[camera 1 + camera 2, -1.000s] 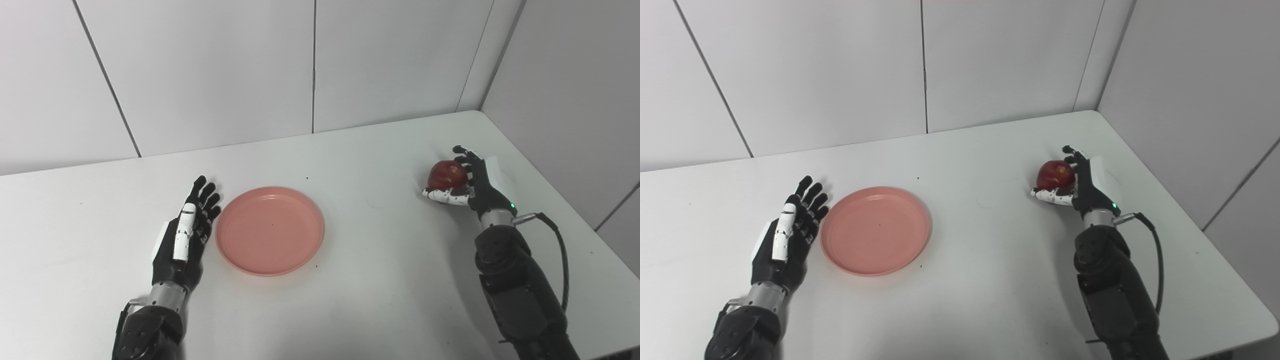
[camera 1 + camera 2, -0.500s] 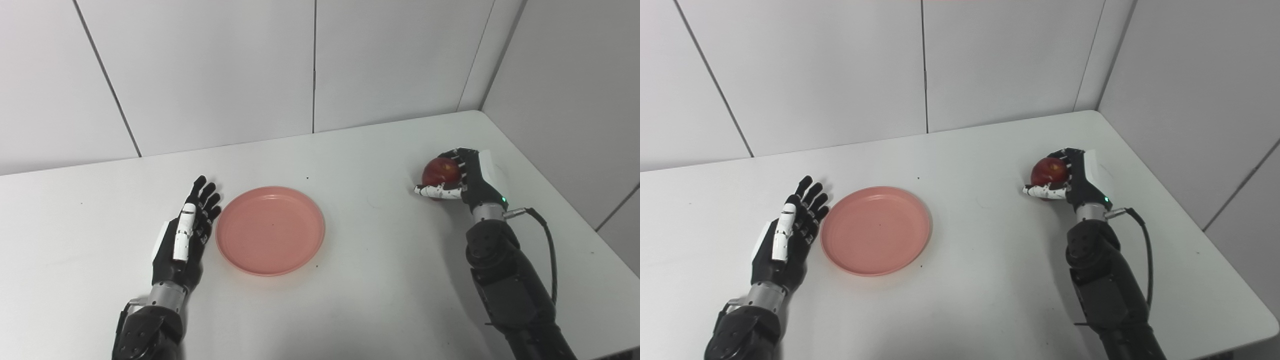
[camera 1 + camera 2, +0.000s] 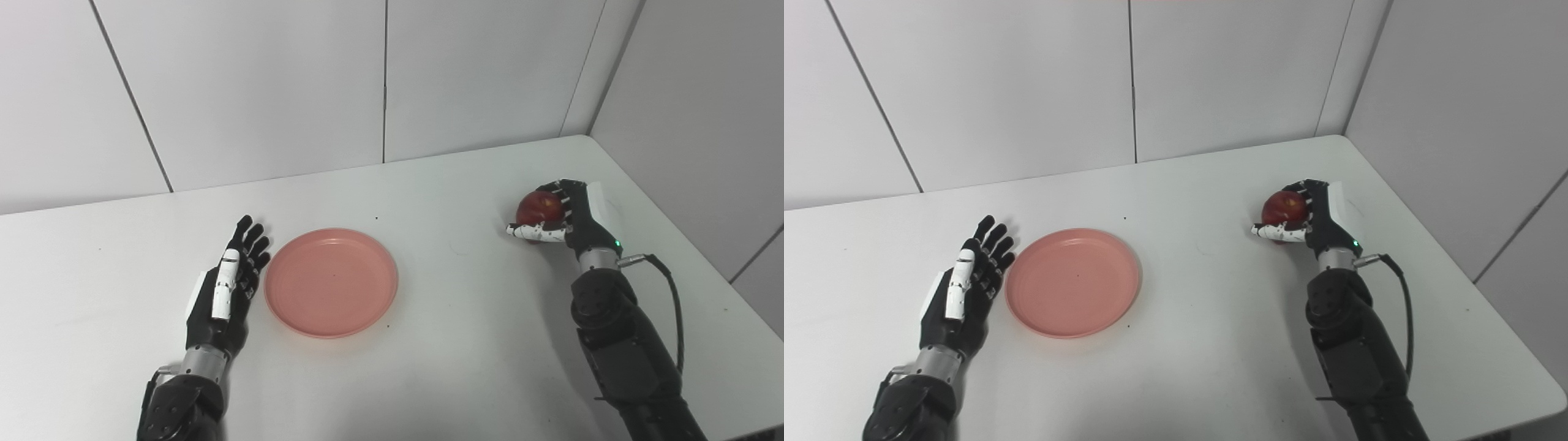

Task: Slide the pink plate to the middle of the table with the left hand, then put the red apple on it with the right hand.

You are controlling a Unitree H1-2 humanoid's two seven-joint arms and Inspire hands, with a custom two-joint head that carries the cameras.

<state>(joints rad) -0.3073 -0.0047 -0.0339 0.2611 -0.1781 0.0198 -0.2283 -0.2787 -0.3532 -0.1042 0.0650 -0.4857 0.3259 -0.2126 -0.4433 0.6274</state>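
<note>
Now the right hand (image 3: 572,214) is wrapping closed around the red apple (image 3: 539,206) at the frame's right, where a second ago its fingers were only cupping it. The left hand (image 3: 226,288) is lying spread just beside the pink plate (image 3: 331,282) at lower centre, so carrying is likely coming next.

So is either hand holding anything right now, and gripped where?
The right hand is shut on the round red apple, fingers over its top and far side, thumb beneath. The left hand holds nothing, open beside the pink plate.
</note>
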